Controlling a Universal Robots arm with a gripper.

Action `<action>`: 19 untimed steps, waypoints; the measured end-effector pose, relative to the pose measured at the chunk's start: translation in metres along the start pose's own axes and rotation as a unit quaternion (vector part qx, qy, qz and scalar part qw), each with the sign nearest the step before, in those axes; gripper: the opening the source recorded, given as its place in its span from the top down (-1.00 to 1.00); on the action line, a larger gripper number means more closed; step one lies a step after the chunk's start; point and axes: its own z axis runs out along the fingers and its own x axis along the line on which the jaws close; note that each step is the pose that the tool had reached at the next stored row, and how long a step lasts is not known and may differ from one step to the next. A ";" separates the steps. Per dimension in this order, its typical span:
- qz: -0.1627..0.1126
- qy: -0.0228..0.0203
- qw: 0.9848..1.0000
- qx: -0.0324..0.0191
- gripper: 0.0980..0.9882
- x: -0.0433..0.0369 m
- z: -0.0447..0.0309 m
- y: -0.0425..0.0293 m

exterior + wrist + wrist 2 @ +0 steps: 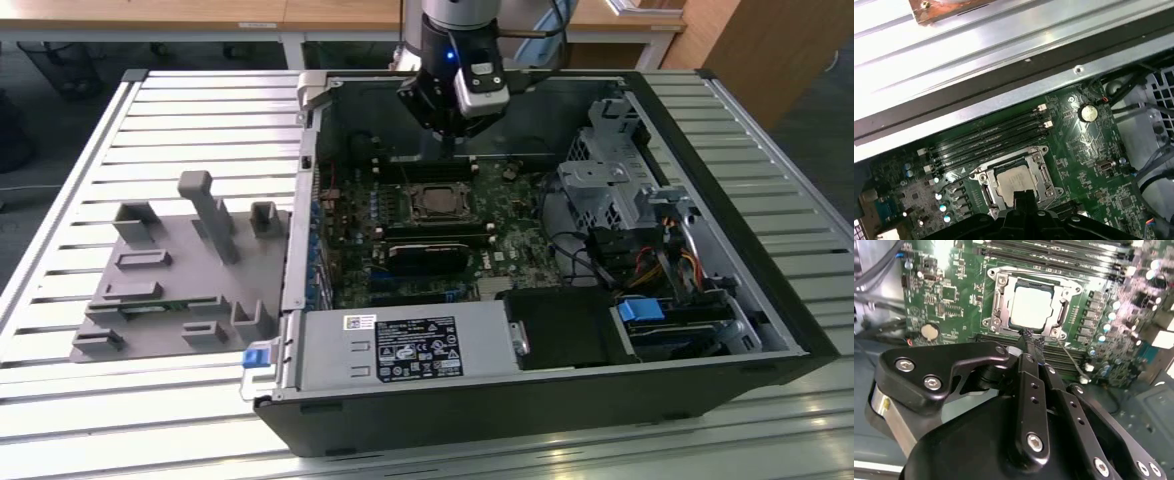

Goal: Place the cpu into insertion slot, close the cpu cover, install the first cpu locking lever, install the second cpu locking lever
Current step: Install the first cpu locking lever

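On the exterior view's left, a grey fixture with upright posts rests on the slatted surface. Inside the open computer case, the cpu sits in the insertion slot, with the cpu cover lying flat round it. The gripper hangs at the cover's edge, jaws closed on nothing. A thin wire lever angles loose beside it. A drive cage crowds the right.

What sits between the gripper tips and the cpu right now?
Only the near rail of the cpu cover. In the second wrist view the gripper reaches the outer edge of that silver frame, and the cpu lies just inside it.
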 end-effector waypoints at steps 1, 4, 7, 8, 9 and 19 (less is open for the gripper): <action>-0.009 0.000 1.000 0.000 0.98 0.0000 0.0000 0.0000; -0.035 0.001 0.999 -0.001 0.98 0.0000 0.0001 0.0000; -0.061 0.001 0.998 -0.002 0.98 0.0000 0.0001 0.0000; -0.069 0.001 0.998 -0.002 0.98 0.0000 0.0001 0.0000; -0.077 0.001 0.997 -0.002 0.98 0.0000 0.0002 0.0000; -0.136 0.002 0.991 -0.004 0.98 0.0001 0.0005 -0.0001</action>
